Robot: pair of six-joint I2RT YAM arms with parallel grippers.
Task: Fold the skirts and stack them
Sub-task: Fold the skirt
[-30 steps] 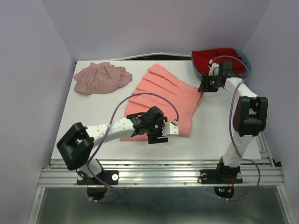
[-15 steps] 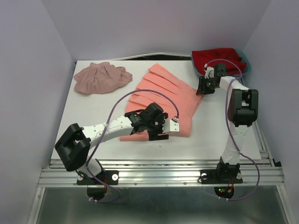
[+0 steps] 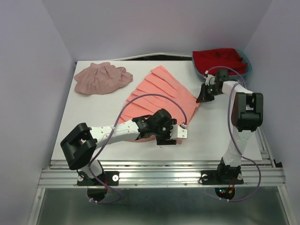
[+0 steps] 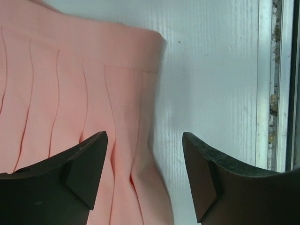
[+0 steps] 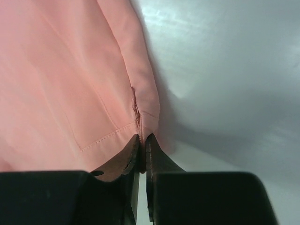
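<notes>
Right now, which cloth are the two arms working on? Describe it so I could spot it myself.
On the white table, dead centre, lies a wide salmon-coral skirt. The right gripper pinches its right corner; the open left gripper hangs over its near edge. Unlike the small crumpled mauve-pink skirt at far left, it has flat pleats.

Big coral skirt spread flat in middle of white table. Small pink skirt bunched at far left corner, well apart. Left gripper above coral skirt's near edge. Right gripper at its right corner. Far right: red cloth in bin.
</notes>
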